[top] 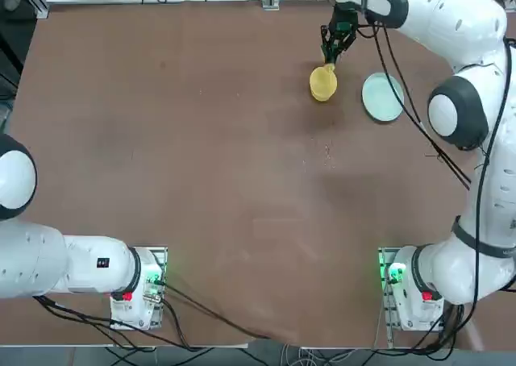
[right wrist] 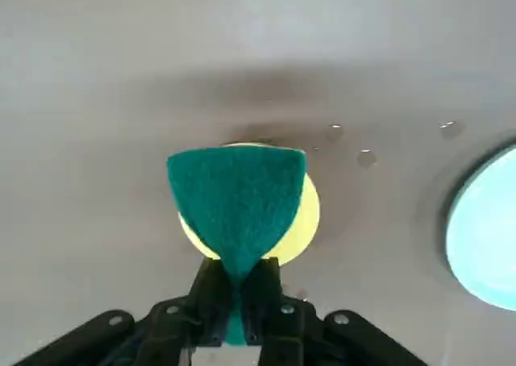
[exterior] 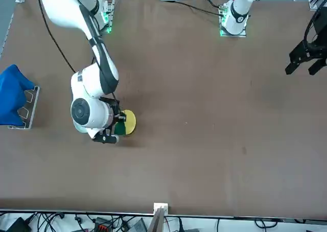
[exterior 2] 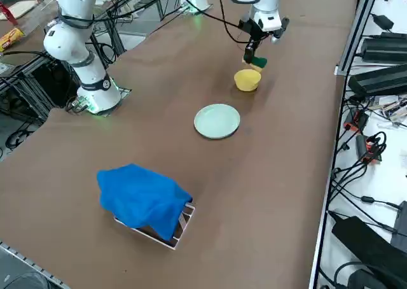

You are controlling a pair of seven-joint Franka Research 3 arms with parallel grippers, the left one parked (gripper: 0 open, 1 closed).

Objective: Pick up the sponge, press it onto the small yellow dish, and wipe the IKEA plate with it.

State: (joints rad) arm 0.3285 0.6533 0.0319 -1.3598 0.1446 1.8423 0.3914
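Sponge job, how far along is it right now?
Picked up: the sponge is pinched between the right gripper fingers, shut on it, off the table. In hand: it hangs just over the small yellow dish; whether it presses on it yet I cannot tell. Left: wiping the IKEA plate, which lies untouched beside the dish.

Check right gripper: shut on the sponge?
Yes. Right gripper is shut on the sponge, pinching it folded above the small yellow dish.
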